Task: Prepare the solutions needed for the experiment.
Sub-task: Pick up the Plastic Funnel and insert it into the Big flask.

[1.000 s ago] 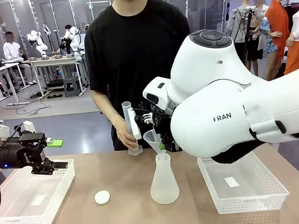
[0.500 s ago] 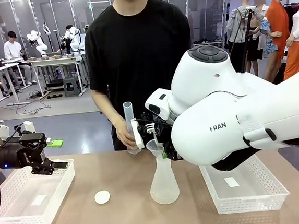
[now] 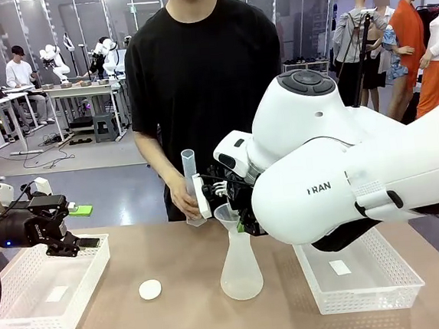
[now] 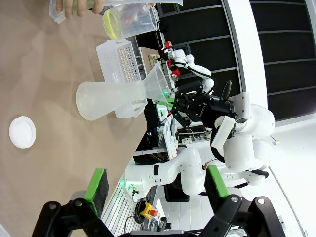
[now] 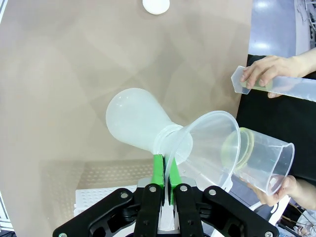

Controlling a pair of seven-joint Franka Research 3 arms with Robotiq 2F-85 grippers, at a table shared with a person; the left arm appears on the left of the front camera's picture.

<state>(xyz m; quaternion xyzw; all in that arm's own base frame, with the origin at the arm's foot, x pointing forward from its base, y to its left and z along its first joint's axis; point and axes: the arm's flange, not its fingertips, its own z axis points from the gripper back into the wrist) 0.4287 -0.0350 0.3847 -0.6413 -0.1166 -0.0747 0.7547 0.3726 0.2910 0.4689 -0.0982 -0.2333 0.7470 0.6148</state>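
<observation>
White, rounded arms; the right arm [image 3: 335,162] bears dark lettering. Left tool [image 4: 155,187] and right tool [image 5: 165,170]: black, green pads [image 4: 97,185]. The person [image 3: 203,112] wears a black short-sleeved T-shirt [image 3: 202,58].

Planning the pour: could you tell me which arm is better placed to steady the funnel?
Right: the right gripper is shut on the funnel seated in the flask; the left gripper hangs open by the left basket.

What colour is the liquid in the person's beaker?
Pale yellow liquid; clearest in right wrist view.
</observation>
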